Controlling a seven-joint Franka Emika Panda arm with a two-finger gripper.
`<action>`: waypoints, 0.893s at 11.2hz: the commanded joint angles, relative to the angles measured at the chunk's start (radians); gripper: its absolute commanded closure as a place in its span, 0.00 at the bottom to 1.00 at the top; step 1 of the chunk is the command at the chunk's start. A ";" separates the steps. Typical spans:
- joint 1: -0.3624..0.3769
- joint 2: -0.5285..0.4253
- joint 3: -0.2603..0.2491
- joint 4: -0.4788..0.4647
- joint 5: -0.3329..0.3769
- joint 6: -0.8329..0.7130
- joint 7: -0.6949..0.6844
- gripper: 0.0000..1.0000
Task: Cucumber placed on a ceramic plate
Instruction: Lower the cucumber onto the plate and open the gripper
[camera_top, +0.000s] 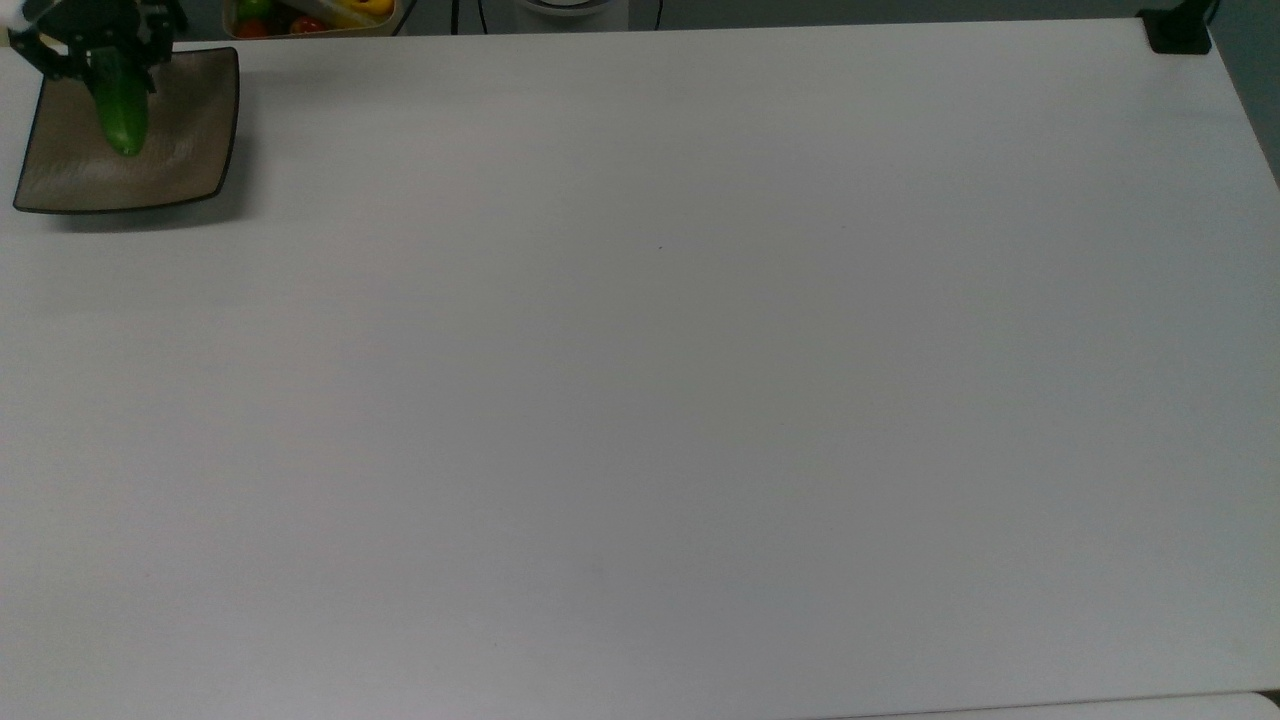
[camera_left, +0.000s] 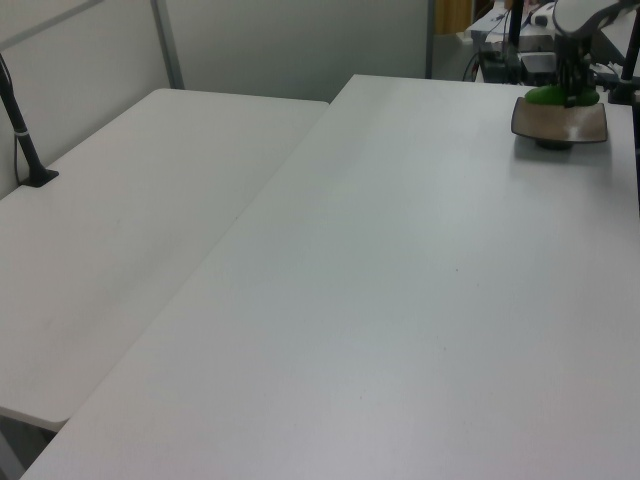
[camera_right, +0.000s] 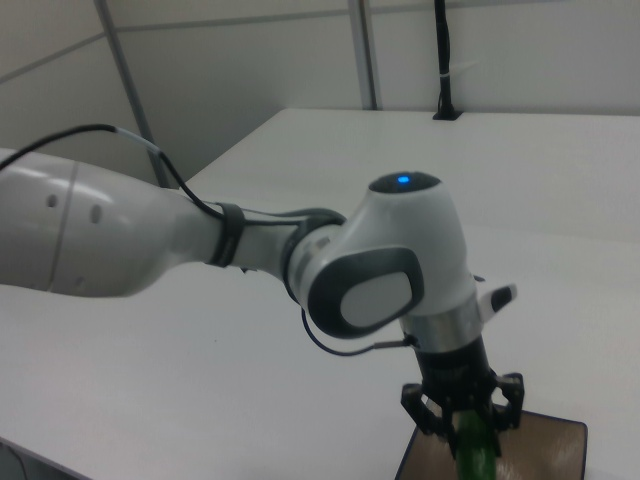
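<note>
Work surface: a large white table (camera_top: 660, 380), matte and plain, spanning nearly the whole top view. A second white table (camera_left: 130, 230) butts against it on the left view's left, with a thin seam between the two. A black clamp (camera_top: 1178, 32) sits at the table's far corner on the top view's right. A black post (camera_left: 22, 130) stands on the second table near the grey partition wall (camera_left: 290, 45). Beyond the far edge, top view, a tray of coloured produce (camera_top: 312, 14) is partly visible.

Ceramic plate (camera_top: 190, 150): square, taupe-brown, dark rim, in the corner of the table at the top view's upper left; in the left view it is at the far right end (camera_left: 590, 125).

Gripper (camera_top: 100, 62): black, over the plate's far half, fingers closed on the cucumber (camera_top: 122, 112) and holding it around its middle. The cucumber points toward the plate's middle in the top view. In the left view the cucumber (camera_left: 548, 96) is low over the plate's rim; contact with the plate cannot be judged. In the right view the white arm (camera_right: 200, 240) reaches in from the right view's left, wrist pointing straight down, the gripper (camera_right: 468, 420) holding the cucumber (camera_right: 476, 455) over the plate (camera_right: 550, 450).
</note>
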 joint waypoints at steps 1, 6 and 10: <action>-0.012 0.059 -0.003 0.004 0.014 0.066 -0.020 0.96; -0.022 0.073 -0.001 0.003 0.014 0.074 -0.020 0.19; -0.010 0.008 0.008 0.015 0.014 0.002 -0.001 0.00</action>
